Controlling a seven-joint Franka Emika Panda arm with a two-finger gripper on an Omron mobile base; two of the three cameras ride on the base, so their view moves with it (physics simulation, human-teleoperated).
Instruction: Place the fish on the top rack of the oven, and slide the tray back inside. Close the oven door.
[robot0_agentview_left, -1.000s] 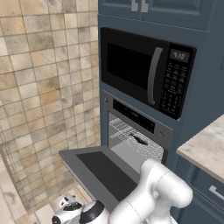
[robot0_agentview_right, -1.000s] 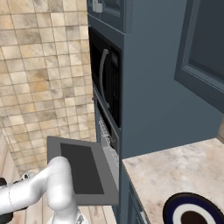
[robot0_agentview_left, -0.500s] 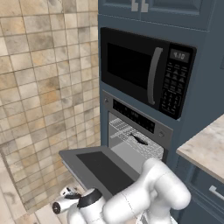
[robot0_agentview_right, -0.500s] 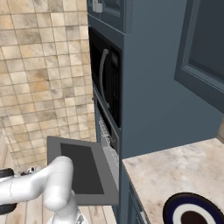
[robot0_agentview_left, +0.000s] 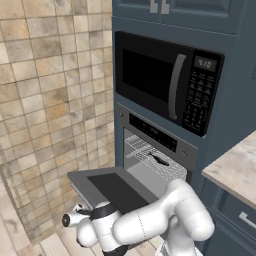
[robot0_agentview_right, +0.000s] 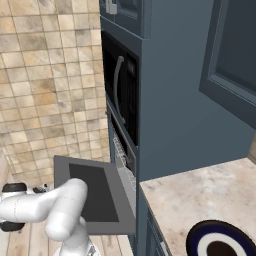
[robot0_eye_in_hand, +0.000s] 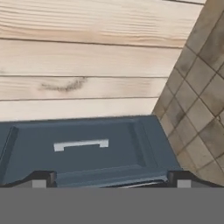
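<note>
Fish (robot0_agentview_left: 160, 160) already sits on the top rack (robot0_agentview_left: 150, 152), mid-frame inside the oven (robot0_agentview_left: 152, 150), and that rack is in, so we'd just lift the door (robot0_agentview_left: 117, 190) from under its front edge. Our hand (robot0_eye_in_hand: 109, 178) hangs low at lower left under the door, fingers wide apart, gripping nothing.

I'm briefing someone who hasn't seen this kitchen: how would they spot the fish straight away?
Find the tall dark blue cabinet column with the black microwave in it. Directly below sits the oven, its door folded down flat. The fish is the small slender dark shape lying on the silvery wire rack inside, the only dark thing on that pale grid.
</note>
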